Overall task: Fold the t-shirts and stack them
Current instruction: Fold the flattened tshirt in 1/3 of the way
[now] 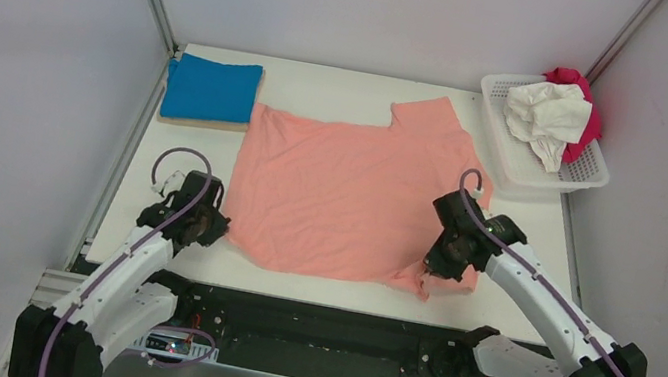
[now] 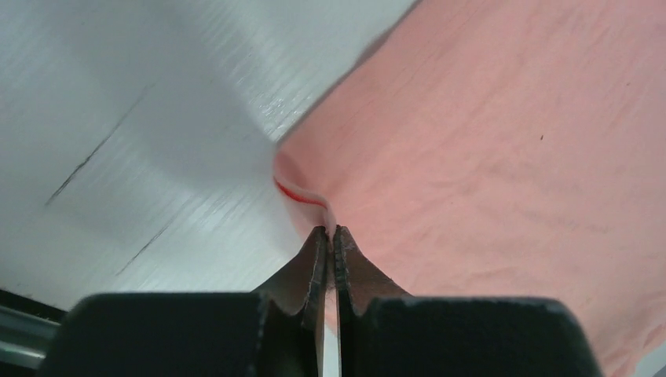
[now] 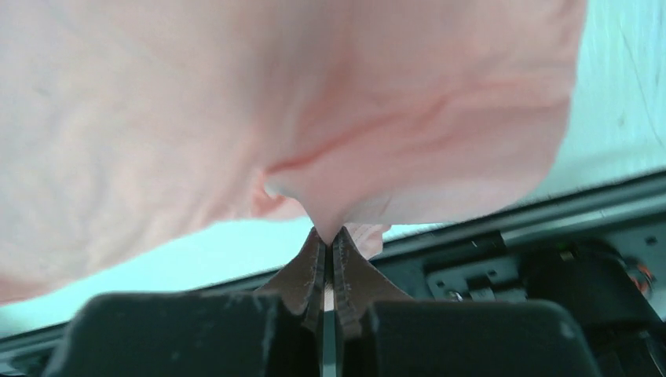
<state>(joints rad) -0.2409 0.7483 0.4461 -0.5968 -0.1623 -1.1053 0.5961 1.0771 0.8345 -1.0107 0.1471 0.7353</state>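
A salmon-pink t-shirt (image 1: 340, 190) lies spread over the middle of the white table (image 1: 346, 89). My left gripper (image 1: 208, 221) is shut on its near left edge (image 2: 314, 200), low at the table. My right gripper (image 1: 444, 267) is shut on a bunched fold at its near right corner (image 3: 330, 212) and holds that corner lifted just above the table top. A bright blue t-shirt (image 1: 211, 88) lies folded at the far left. White (image 1: 546, 116) and magenta (image 1: 582, 96) t-shirts are heaped in the basket.
A white plastic lattice basket (image 1: 503, 150) stands at the far right of the table. A thin tan board (image 1: 204, 122) lies under the blue shirt. A black rail (image 1: 317, 333) runs along the near edge, also in the right wrist view (image 3: 550, 228).
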